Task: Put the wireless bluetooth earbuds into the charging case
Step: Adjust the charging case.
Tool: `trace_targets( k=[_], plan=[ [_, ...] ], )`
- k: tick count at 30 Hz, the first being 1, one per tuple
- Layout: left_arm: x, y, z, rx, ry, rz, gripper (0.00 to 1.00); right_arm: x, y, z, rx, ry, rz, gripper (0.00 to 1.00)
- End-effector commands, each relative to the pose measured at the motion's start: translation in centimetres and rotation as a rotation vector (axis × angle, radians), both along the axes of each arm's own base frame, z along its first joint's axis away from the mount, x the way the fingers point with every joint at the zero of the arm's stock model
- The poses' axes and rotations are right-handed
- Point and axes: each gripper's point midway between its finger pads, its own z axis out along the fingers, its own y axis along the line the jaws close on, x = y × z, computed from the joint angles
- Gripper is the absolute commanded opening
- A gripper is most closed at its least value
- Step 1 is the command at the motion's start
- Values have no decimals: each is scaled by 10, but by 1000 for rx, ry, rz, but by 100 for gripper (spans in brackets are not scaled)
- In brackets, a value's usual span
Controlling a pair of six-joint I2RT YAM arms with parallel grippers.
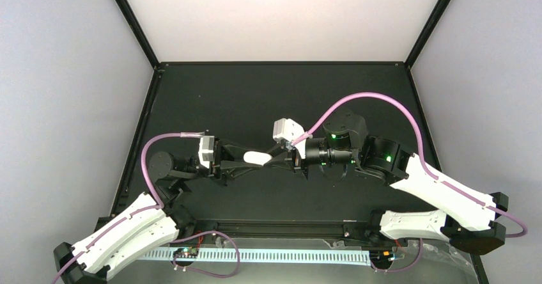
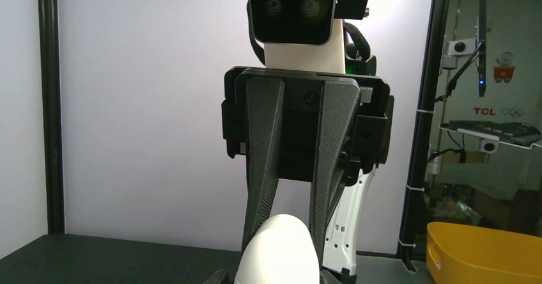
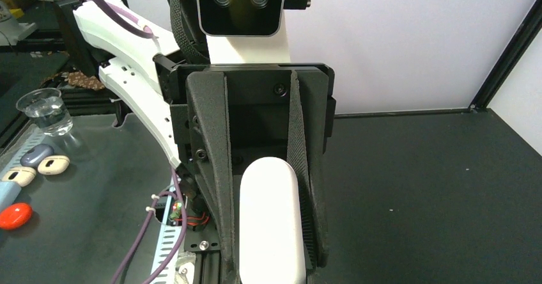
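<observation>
The charging case [image 1: 257,158], a smooth white pebble, hangs over the dark table [image 1: 268,92] with its long axis running arm to arm; the left gripper [image 1: 243,160] clamps the case's left end between matte black ribbed fingers [image 3: 220,169]; the right gripper [image 1: 275,158] appears clenched on the opposite end; the lid looks closed; no earbuds show near the case.

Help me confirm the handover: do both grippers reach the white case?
Yes: in the top view the left gripper and right gripper meet at the white case from opposite sides, fingers alongside it.
</observation>
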Motion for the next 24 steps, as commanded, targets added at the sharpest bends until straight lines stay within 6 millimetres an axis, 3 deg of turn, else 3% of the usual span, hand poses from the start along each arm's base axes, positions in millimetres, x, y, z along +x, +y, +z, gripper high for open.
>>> trace_targets(
  k=[1,8,13,20,24],
  plan=[
    [-5,2,16,-31,-29,-10,34,1,0,6,28,-13,-5,1],
    [-5,1,15,-28,-28,-16,26,1,-1,7,34,-16,-6,1],
    [-3,-1,13,-23,-14,-18,34,1,-3,10,47,-20,-13,1],
    [-3,-1,11,-21,-9,-21,36,1,-3,11,49,-22,-15,1],
    [-4,0,13,-24,-15,-21,27,1,-3,10,45,-22,-15,1]
  ],
)
